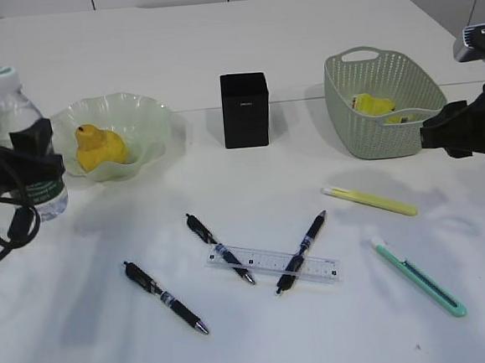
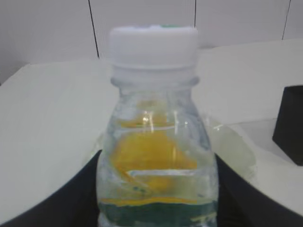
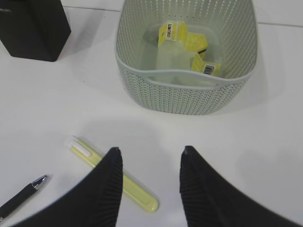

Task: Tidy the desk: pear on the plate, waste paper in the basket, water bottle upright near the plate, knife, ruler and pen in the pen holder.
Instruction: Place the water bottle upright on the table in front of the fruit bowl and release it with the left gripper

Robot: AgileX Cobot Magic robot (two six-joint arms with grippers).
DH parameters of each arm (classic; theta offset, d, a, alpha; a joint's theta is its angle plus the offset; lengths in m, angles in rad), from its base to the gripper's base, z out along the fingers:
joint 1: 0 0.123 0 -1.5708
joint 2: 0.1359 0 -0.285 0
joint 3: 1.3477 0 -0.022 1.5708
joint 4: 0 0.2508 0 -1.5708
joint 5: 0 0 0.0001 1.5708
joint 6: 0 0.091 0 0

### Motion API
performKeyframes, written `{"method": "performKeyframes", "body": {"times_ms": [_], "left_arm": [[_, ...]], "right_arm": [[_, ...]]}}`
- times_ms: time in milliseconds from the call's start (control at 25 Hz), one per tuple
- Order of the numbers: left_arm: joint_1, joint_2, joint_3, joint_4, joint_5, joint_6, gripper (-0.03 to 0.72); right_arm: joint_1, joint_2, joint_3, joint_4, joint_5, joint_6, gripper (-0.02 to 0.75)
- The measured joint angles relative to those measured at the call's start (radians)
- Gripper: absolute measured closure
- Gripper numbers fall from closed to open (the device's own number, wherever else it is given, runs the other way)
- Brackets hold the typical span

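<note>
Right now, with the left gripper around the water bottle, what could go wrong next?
1. The water bottle is still in the air near the plate; if the left gripper sets it down carelessly, the bottle may tip against the plate's rim.
2. Two pens cross the ruler; lifting one may drag the ruler.
3. The right gripper, open, waits by the right side of the basket and may nudge it.

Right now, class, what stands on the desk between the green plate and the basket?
The black pen holder stands between plate and basket, shown in the exterior view.
</note>
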Motion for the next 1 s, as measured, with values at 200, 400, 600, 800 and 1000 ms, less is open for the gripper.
{"method": "performKeyframes", "body": {"times_ms": [200,400,600,800,1000], "left_arm": [[0.0,0.075,0.01,0.091,0.0,-0.028,0.305],[0.0,0.109,0.01,0.126,-0.009,-0.032,0.305],[0.0,0.173,-0.012,0.176,-0.013,-0.061,0.305],[0.0,0.219,-0.071,0.243,-0.016,-0.091,0.305],[0.0,0.262,-0.141,0.31,-0.016,-0.121,0.305]], "right_arm": [[0.0,0.0,0.0,0.0,0.0,0.0,0.436],[0.0,0.0,0.0,0.0,0.0,0.0,0.436],[0.0,0.0,0.0,-0.003,0.0,0.0,0.436],[0.0,0.0,0.0,-0.011,0.0,0.0,0.436],[0.0,0.0,0.0,-0.014,0.0,0.0,0.436]]}}
